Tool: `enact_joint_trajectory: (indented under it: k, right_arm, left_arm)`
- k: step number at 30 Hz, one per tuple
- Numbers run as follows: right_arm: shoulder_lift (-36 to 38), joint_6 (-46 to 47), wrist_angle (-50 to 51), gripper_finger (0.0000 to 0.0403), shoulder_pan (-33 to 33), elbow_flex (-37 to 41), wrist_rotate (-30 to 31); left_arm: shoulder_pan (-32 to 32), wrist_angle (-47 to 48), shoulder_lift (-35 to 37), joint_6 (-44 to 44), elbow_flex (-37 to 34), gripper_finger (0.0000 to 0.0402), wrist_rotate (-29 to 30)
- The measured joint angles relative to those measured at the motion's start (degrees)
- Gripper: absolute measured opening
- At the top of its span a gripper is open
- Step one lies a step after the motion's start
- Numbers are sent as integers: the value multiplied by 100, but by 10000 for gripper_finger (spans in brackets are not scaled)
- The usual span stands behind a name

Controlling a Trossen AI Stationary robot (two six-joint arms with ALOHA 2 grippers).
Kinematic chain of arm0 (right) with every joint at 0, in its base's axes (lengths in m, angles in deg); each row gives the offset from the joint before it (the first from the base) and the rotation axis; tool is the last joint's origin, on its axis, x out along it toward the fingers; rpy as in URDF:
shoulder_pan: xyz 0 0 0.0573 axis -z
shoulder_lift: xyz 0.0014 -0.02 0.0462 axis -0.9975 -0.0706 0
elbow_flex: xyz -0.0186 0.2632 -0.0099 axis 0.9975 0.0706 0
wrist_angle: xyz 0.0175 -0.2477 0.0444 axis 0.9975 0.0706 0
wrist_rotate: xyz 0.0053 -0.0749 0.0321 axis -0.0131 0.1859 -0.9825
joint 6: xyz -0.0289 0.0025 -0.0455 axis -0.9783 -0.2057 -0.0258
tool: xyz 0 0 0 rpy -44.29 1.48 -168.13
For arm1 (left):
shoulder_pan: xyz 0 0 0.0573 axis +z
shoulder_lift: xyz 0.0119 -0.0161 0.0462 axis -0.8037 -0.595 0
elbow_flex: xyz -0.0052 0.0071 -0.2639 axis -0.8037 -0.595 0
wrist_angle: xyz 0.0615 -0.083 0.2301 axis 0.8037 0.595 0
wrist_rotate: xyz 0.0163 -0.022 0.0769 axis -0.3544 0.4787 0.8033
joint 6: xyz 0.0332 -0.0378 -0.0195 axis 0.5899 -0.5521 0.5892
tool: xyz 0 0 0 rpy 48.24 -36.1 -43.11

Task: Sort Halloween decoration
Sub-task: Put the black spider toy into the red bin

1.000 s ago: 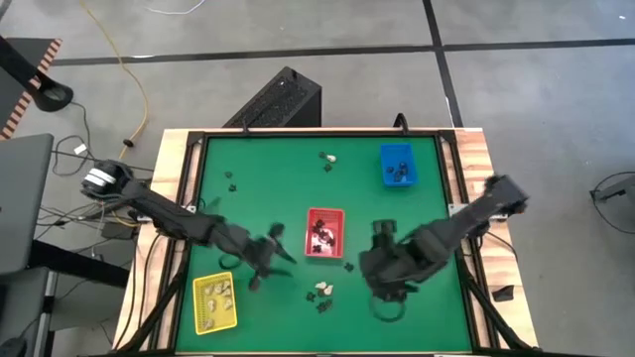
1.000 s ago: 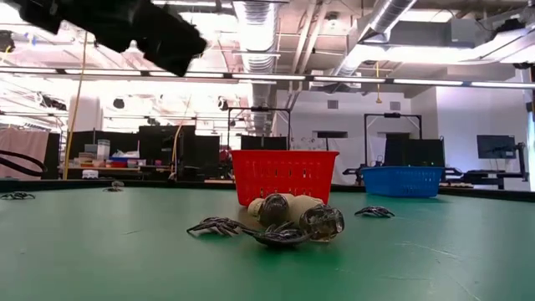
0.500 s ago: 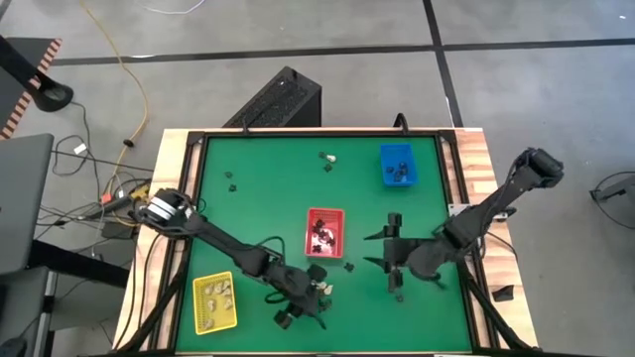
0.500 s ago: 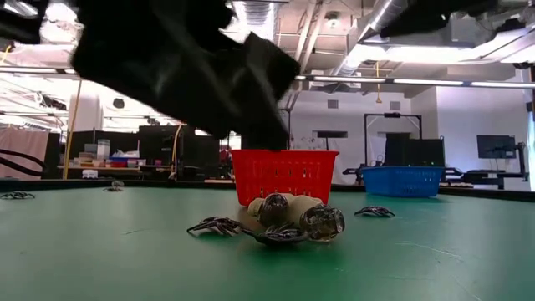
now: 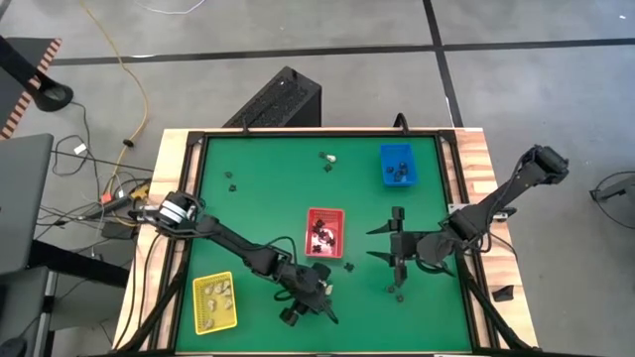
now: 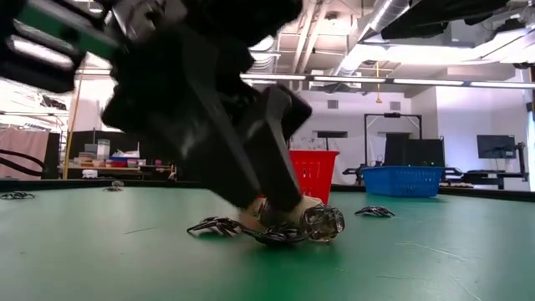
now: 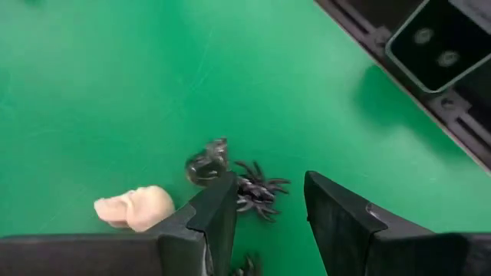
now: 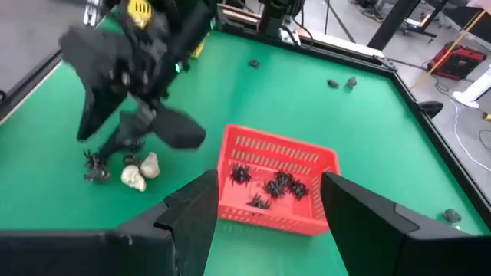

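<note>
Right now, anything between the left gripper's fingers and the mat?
Yes. In the left wrist view the left gripper stands open over a black spider, which lies between the fingers. A cream skull sits just outside them on the green mat.

Floor: I see grey concrete (image 5: 298,40) around my table, crossed by dark seam lines.
Cable: a yellow cord (image 5: 127,74) trails over the floor at far left.
Box: a black case (image 5: 278,99) sits just beyond my table's far edge.
Ceiling: exposed ducts and pipes (image 6: 376,25), with long strip lights (image 6: 368,79).
Far wall: white (image 6: 351,125), with dark frames (image 6: 393,138) standing before it.
Far left: shelves with clutter (image 6: 117,159).
Far right: a dark monitor (image 6: 493,146).
</note>
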Motion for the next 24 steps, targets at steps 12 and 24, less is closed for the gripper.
enact_joint_trajectory:
  k: [12,24]
  right_arm:
    - [-9,36,-44,258,25,-4,-9]
    - [-13,1,-139,258,25,-6,-22]
  left_arm:
    - [143,-58,-200,59,10,141,-338]
    - [158,-16,-383,-138,9,140,-655]
